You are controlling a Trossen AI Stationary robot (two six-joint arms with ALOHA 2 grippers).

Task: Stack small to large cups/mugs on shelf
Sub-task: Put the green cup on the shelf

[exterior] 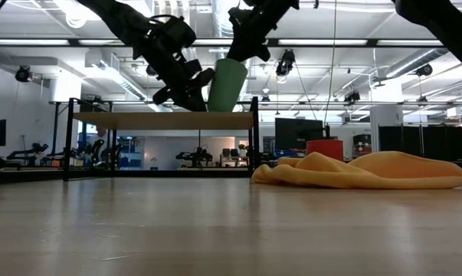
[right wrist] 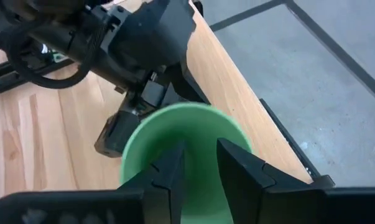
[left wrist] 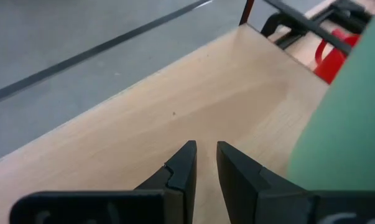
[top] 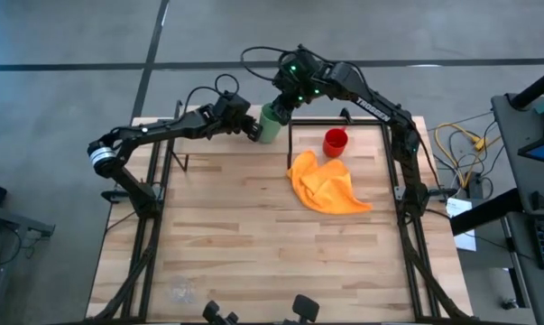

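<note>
The green cup [top: 270, 125] [exterior: 227, 86] stands with its base on the shelf board [exterior: 139, 120] [left wrist: 175, 93], leaning a little. My right gripper [right wrist: 198, 152] [exterior: 250, 42] is at its rim from above, part open. My left gripper [left wrist: 206, 152] [exterior: 188, 84] hovers over the board, shut with a narrow gap, close against the cup's side [left wrist: 342, 124]. The red mug [top: 335, 142] [exterior: 324, 146] stands on the table by the orange cloth [top: 330, 185]. The clear glass cup [top: 180, 290] stands near the table's near left corner. My right gripper is at the green cup's rim [right wrist: 175, 111], coming from above and pointing down into the opening. Its own fingers hide part of the rim. The cup's base rests on the shelf board and the cup leans slightly. My left gripper: the outer side of one finger [left wrist: 255, 180] lies beside the cup's wall [left wrist: 299, 168]; I cannot tell whether it touches.
The shelf's thin black posts [exterior: 67, 138] [exterior: 255, 134] stand at the board's ends near the table's far edge. The orange cloth [exterior: 368, 170] lies crumpled right of the shelf. Bare plank tabletop [top: 235, 244] spreads toward the near edge.
</note>
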